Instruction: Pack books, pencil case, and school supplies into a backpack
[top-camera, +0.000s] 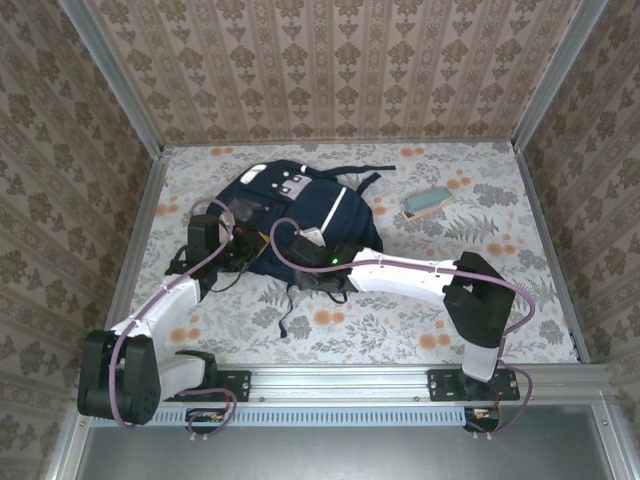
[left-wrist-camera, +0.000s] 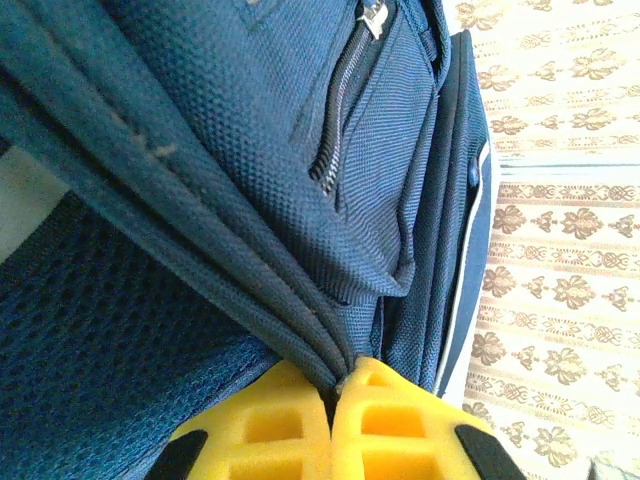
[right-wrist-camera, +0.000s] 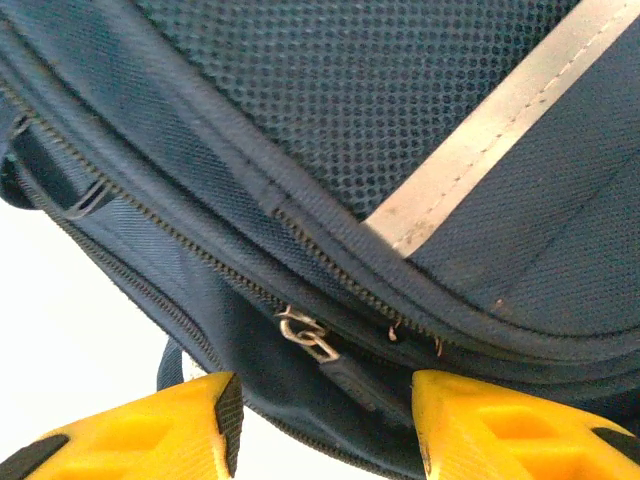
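"Where is the backpack (top-camera: 300, 215)?"
"It lies flat on the table (top-camera: 500, 210), toward eleven o'clock from the middle. A teal case (top-camera: 425, 202) sits at two o'clock."
"And the grippers?"
"The left gripper (left-wrist-camera: 335, 392) is pinched tight on a fold of its fabric. The right gripper (right-wrist-camera: 322, 405) stands parted around a zip pull (right-wrist-camera: 310, 335), holding nothing."

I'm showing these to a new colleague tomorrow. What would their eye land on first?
The big navy backpack on the flowered table. Up close, the yellow-fingered left gripper is pinched shut on a fold of its fabric, while the right gripper stands open at a metal zipper pull. A small teal item lies apart to its right.
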